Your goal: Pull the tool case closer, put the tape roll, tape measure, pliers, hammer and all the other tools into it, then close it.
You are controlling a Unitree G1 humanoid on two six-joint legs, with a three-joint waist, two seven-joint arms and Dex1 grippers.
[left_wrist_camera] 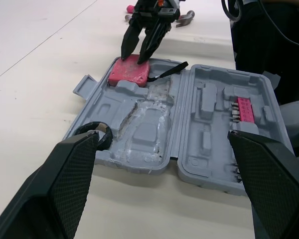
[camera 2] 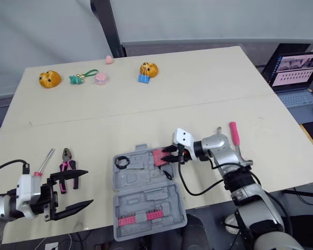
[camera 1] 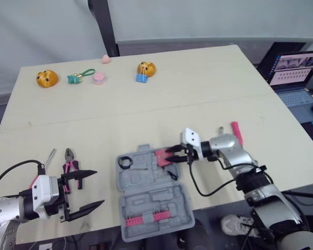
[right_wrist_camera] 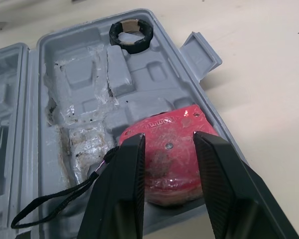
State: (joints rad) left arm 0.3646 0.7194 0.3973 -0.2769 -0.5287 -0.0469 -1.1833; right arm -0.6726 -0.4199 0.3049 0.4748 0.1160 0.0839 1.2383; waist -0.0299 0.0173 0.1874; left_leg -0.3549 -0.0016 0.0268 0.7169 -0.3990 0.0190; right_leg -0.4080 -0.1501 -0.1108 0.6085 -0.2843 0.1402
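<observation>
The grey tool case (camera 1: 146,205) lies open near the table's front edge. A black tape roll (camera 1: 125,162) sits in its far left corner, and a pink tape measure (right_wrist_camera: 169,149) in its far right corner. My right gripper (camera 1: 172,155) hovers at the tape measure's top, fingers slightly apart, not clamping it. My left gripper (camera 1: 98,187) stands wide open left of the case, with nothing between its fingers. Pink-handled pliers (camera 1: 69,161) and a screwdriver (camera 1: 50,155) lie just beyond it. A pink-handled hammer (camera 1: 236,133) lies right of the case, behind my right arm.
A row of pink bits (camera 1: 145,219) sits in the case's near half. Small toys (camera 1: 47,78) and a blue clip (camera 1: 141,78) line the table's far edge. A laptop (camera 1: 297,67) stands off the table's right side.
</observation>
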